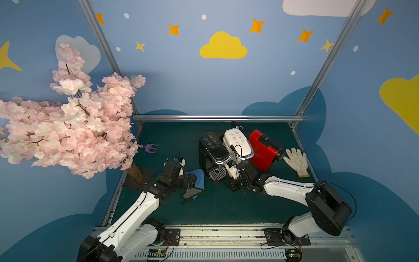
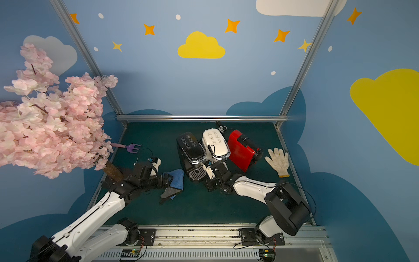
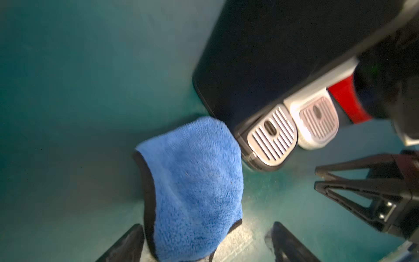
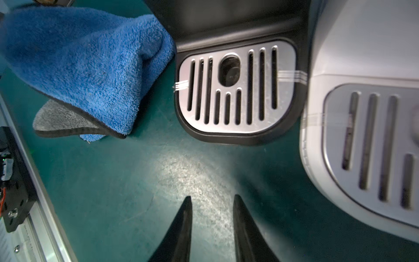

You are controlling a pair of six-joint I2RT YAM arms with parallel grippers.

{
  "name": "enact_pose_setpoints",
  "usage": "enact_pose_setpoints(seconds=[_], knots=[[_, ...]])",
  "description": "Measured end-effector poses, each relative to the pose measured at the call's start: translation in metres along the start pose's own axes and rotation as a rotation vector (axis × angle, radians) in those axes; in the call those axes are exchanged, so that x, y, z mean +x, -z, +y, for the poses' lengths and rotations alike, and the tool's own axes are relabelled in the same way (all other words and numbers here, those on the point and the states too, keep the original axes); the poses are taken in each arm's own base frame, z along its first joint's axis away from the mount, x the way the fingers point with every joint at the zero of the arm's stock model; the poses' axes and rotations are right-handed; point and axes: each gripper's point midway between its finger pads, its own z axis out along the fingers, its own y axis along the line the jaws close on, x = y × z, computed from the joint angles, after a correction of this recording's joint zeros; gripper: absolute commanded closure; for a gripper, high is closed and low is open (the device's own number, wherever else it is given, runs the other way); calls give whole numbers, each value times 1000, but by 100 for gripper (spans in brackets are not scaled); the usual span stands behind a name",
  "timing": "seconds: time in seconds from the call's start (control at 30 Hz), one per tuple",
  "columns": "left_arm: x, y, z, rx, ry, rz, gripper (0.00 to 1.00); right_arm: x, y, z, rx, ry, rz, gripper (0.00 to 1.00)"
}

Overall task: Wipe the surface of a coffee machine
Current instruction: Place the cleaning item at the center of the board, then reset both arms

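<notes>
Well, the black machine stands central, with the white machine and the red machine at its 3 o'clock. The cloth lies at its 7 o'clock, against the drip tray. Your left gripper straddles the cloth, jaws spread, gripping nothing. Your right gripper, at 5 o'clock, is slightly parted and empty.

A staged robot lab cell: aluminium frame, cloud-and-star wall panels, fake blossom tree, green mat.
</notes>
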Motion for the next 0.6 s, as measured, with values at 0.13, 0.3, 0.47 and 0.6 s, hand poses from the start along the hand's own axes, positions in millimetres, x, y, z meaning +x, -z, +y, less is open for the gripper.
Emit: enact_pose_setpoints(seconds=[0.13, 0.3, 0.47, 0.6], knots=[[-15, 16, 11, -46, 2, -103, 10, -15, 34, 2, 27, 14, -95, 68], [-20, 17, 33, -107, 31, -195, 14, -27, 84, -3, 96, 8, -216, 67], [-15, 4, 68, -188, 97, -226, 15, -26, 124, -26, 236, 0, -348, 66], [-19, -8, 91, -238, 142, -246, 15, -15, 145, -55, 374, -26, -395, 66]])
